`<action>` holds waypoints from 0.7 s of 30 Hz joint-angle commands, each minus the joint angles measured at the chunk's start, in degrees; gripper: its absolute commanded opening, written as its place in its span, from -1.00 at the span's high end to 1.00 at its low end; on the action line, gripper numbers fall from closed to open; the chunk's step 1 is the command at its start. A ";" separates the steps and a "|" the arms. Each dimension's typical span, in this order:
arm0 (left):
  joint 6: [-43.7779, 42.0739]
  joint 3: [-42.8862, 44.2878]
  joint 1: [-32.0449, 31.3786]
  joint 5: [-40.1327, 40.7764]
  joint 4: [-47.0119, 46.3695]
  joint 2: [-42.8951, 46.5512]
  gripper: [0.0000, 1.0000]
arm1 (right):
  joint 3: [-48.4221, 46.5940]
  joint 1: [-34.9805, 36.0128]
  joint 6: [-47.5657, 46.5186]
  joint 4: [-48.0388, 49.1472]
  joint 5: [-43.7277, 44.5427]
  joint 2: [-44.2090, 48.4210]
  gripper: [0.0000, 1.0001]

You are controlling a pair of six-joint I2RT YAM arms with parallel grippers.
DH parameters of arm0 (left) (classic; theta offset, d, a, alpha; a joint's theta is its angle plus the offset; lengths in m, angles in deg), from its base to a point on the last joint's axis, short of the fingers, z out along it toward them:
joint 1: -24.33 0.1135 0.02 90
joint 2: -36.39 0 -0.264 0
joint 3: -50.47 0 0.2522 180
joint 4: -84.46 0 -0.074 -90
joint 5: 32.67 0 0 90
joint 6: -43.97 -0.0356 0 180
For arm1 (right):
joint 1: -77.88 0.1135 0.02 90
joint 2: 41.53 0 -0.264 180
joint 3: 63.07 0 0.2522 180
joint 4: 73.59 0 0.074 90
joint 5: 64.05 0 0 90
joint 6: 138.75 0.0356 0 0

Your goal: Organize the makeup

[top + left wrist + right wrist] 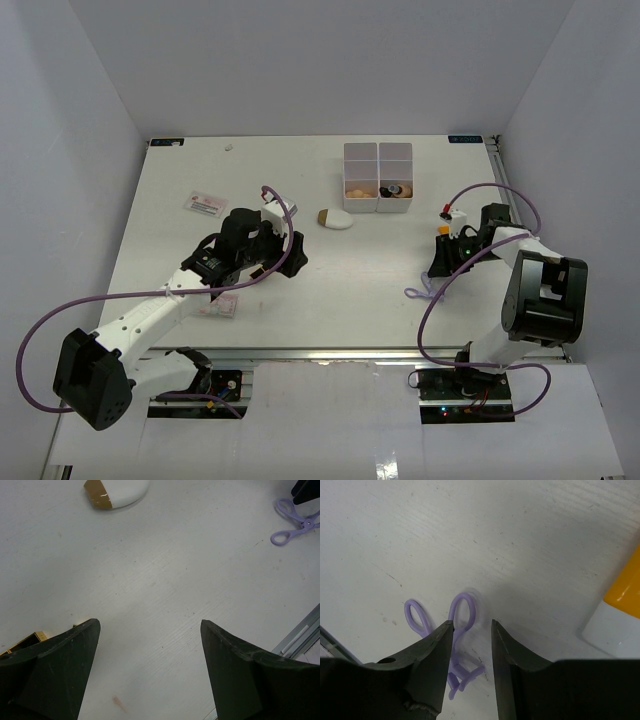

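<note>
Where right end effector [471, 623] hangs, purple loop [463, 595] lies between its fingers.

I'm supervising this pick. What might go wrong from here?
The purple looped tool is thin, lies flat, and sits off-centre in the right gripper, partly under one finger, so it may slip or twist out. The orange-white bottle lies close beside it and might get knocked on the lift.

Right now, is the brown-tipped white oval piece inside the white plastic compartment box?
Out: the white oval piece lies on the table at the compartment box's near left corner.
</note>
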 commanded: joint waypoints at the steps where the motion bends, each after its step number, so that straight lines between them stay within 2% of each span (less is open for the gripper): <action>1: -0.47 0.65 0.05 -0.42 -0.77 0.81 -0.85 | -1.32 0.67 -0.66 -1.26 -0.14 -0.62 0.15; 14: -0.47 0.60 0.05 -0.37 -0.81 0.85 -0.85 | -1.50 2.20 0.47 -0.43 1.74 -2.41 0.16; 21: -0.47 0.65 0.05 -0.33 -0.81 0.81 -0.85 | -1.41 3.13 1.41 0.76 2.98 -2.77 0.23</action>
